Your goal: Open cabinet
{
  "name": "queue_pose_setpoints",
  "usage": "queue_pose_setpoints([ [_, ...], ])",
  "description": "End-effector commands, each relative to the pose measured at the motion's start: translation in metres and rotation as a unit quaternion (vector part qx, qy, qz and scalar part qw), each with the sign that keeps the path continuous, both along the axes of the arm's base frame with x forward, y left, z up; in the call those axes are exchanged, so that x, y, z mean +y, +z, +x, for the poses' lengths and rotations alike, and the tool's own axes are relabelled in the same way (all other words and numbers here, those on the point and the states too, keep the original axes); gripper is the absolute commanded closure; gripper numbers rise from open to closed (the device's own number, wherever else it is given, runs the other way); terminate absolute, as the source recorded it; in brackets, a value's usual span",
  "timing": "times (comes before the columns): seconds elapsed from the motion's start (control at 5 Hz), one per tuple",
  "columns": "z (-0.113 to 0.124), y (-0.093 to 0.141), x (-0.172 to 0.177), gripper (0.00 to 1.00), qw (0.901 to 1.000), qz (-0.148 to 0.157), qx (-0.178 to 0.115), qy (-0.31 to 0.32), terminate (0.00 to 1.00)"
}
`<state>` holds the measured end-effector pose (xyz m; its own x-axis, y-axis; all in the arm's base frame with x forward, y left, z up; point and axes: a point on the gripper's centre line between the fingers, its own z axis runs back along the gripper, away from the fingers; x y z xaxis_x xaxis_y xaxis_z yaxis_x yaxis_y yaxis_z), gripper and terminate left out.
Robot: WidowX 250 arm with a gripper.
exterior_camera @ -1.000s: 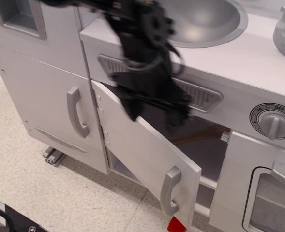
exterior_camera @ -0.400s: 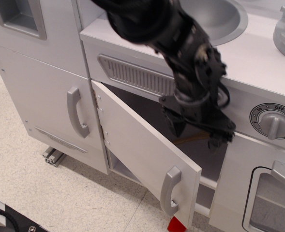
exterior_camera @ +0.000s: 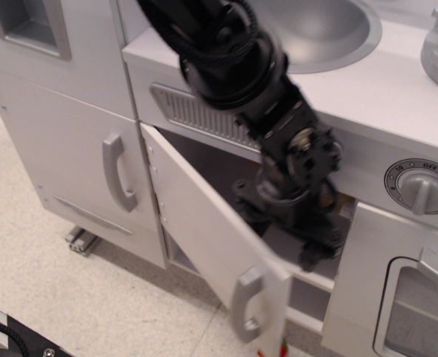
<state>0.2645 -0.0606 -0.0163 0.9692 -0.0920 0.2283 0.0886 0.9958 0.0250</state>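
Gripper (exterior_camera: 297, 223) sits inside the cabinet opening, behind the door's inner face, low near the shelf edge. Jaws look a little apart with nothing between them, but the dark body blurs into the shadowed interior, so that's not a firm read. Can't tell whether a finger touches the door's back.

Cabinet door (exterior_camera: 211, 223) is below the sink (exterior_camera: 315, 30) and the vent grille (exterior_camera: 196, 111), hinged on its left edge, swung well out toward the camera; free edge is at the frame bottom. Two small hinges (exterior_camera: 156, 167) on the left edge.

Handling, my read: thin flat panel, light, rigid, low hinge friction. Won't flex, but small hinges won't like hard side load or over-travel. Painted face is smooth, so a push on it can slip.

Best holds: curved silver handle (exterior_camera: 246, 305) near the free edge for the longest lever, or hook a finger behind the free edge. Pushing from inside works too; keep contact far from the hinges.

Neighbours: tall narrow door (exterior_camera: 70, 141) with grey handle (exterior_camera: 118, 171) to the left, knob (exterior_camera: 421, 186) and oven door (exterior_camera: 397, 297) to the right.
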Motion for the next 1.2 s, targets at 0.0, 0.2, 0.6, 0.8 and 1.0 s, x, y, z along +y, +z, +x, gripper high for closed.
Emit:
queue_pose_setpoints([
  [0.0, -0.015, 0.000, 0.055, 0.00, 0.9973, 0.007, 0.020, 0.070, 0.00],
  [0.2, -0.015, -0.006, 0.086, 0.00, 0.9938, 0.015, 0.032, 0.106, 0.00],
  [0.6, -0.012, -0.012, 0.124, 0.00, 0.9934, 0.056, 0.025, 0.098, 0.00],
  [0.8, -0.012, -0.012, 0.124, 0.00, 0.9934, 0.056, 0.025, 0.098, 0.00],
  [1.0, -0.012, -0.012, 0.124, 0.00, 0.9934, 0.056, 0.025, 0.098, 0.00],
])
